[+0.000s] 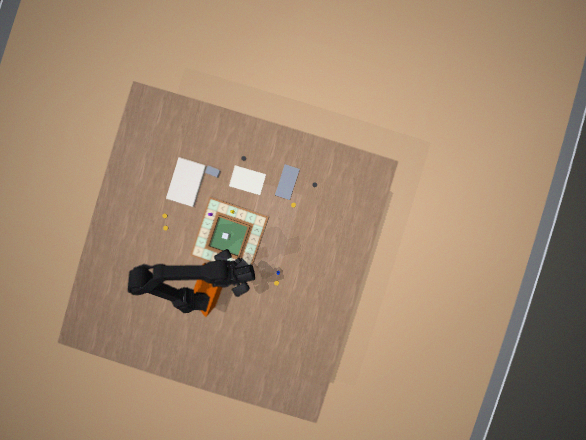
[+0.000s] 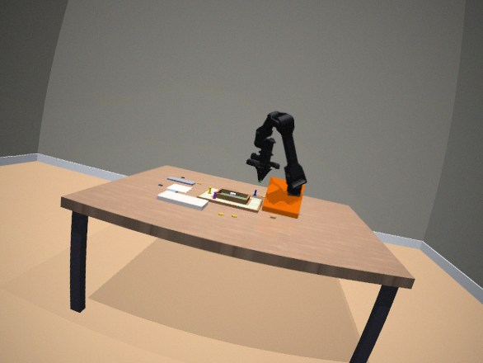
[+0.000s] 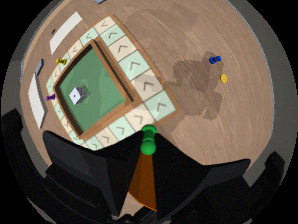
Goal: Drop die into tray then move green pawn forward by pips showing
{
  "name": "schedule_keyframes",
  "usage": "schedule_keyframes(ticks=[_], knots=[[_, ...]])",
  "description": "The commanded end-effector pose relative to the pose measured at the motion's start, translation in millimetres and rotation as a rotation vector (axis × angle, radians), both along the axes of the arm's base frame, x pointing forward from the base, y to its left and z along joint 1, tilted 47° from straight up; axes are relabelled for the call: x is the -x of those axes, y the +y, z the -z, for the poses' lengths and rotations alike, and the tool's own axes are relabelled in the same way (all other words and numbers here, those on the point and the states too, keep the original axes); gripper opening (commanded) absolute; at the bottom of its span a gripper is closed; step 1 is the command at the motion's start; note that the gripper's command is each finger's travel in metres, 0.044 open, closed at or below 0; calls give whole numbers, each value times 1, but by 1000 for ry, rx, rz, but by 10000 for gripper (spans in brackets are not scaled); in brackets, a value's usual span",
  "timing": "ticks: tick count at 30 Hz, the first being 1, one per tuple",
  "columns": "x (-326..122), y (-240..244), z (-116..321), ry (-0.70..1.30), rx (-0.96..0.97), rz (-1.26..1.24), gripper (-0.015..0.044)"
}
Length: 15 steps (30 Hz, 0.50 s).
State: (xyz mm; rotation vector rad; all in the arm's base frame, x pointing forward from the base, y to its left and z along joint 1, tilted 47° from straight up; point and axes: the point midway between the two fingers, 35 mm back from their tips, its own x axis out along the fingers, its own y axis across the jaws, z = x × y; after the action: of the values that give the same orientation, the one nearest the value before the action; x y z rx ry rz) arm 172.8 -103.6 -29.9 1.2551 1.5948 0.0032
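the gripper (image 1: 245, 274) (image 2: 260, 180) (image 3: 148, 136) grips the green pawn (image 2: 260, 181) (image 3: 148, 140), long axis near upright; its lower end is hard to make out.

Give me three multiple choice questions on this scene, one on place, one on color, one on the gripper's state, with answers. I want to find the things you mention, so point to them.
1. Where is the die?
A. In the tray
B. On the white box
C. Beside the blue pawn

2. What color is the pawn standing off the board?
A. Yellow
B. Purple
C. Blue

3. How is the gripper?
A. Wide open
B. Shut on the green pawn
C. Shut on the die

1: A, the die (image 1: 225, 236) (image 3: 76, 95) lies on the tray's green floor.
2: C, the blue pawn (image 1: 278, 272) (image 2: 255, 193) (image 3: 215, 59) is past the board's edge.
3: B, the gripper (image 2: 260, 180) (image 3: 148, 136) pinches the green pawn (image 2: 260, 181) (image 3: 148, 146).
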Motion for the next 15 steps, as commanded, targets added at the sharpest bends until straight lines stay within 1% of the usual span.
schedule_keyframes(ticks=[1, 5, 10, 15], knots=[[0, 9, 25, 5, -9, 3, 0], [0, 16, 44, 4, -10, 3, 0], [0, 17, 45, 4, -10, 3, 0], [-2, 28, 56, 4, -10, 3, 0]])
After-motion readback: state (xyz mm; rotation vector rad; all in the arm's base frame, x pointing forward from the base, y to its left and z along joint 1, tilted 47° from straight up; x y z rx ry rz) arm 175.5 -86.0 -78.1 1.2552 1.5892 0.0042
